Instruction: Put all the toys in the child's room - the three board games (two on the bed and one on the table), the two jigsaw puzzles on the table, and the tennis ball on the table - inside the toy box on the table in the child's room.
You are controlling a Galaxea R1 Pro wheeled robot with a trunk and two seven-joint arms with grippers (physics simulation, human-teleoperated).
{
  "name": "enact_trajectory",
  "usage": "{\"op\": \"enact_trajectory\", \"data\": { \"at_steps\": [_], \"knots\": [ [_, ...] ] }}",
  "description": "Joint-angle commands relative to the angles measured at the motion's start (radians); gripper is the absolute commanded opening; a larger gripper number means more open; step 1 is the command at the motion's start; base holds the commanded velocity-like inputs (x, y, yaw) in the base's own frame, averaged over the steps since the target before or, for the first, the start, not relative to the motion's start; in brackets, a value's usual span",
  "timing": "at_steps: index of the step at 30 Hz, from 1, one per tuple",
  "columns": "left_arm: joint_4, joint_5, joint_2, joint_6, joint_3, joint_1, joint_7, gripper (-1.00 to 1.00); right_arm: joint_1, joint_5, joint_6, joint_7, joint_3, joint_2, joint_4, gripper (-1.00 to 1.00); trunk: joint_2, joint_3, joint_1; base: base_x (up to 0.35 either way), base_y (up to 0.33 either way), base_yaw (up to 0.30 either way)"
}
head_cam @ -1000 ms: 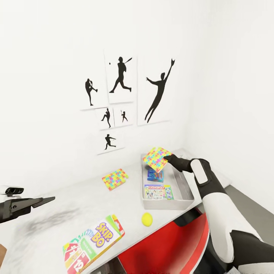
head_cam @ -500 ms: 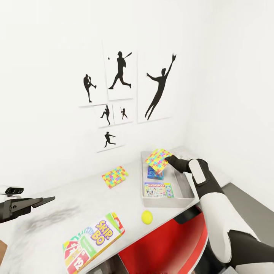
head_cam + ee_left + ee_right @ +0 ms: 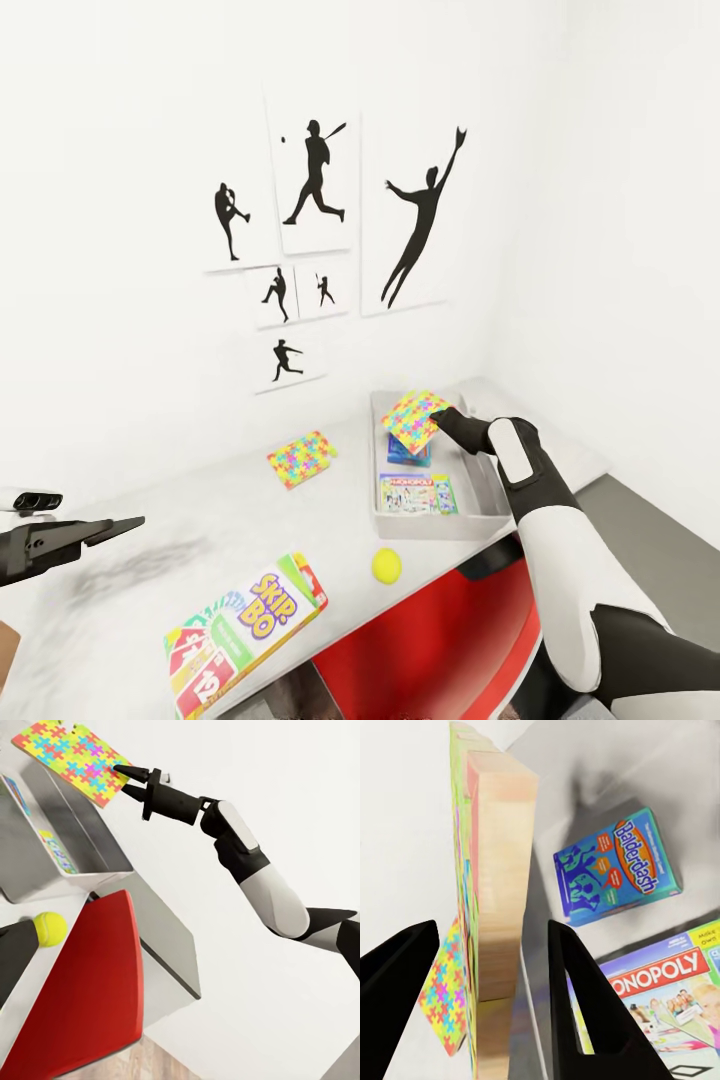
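Note:
My right gripper (image 3: 441, 414) is shut on a multicoloured jigsaw puzzle (image 3: 417, 420), held tilted above the far end of the grey toy box (image 3: 481, 470). In the right wrist view the puzzle's wooden edge (image 3: 499, 900) stands between the fingers. Two board games lie in the box, a blue one (image 3: 408, 450) and a pale Monopoly one (image 3: 417, 494). On the table (image 3: 200, 520) lie the second jigsaw puzzle (image 3: 301, 458), the tennis ball (image 3: 386, 565) and the SKIP-BO game (image 3: 245, 633). My left gripper (image 3: 125, 525) hovers at the table's left end, far from the toys.
A red chair (image 3: 440, 640) is pushed under the table's front edge, below the ball and the toy box. The table sits in a white corner, with baseball silhouette posters (image 3: 315, 190) on the back wall. A grey floor strip (image 3: 650, 520) shows at the right.
The whole picture has shifted a little, so the camera moved. The right gripper with its puzzle sits slightly lower over the toy box. The left arm has not moved.

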Motion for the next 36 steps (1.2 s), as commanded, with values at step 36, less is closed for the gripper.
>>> {"op": "enact_trajectory", "data": {
  "at_steps": [36],
  "knots": [
    [0.001, 0.000, 0.000, 0.011, 0.027, 0.001, -0.004, 1.00, -0.001, -0.010, 0.002, -0.049, -0.002, 0.001, -0.005, -1.00, -0.002, -0.038, 0.001, 0.000, 0.000, 0.000]
  ]
}}
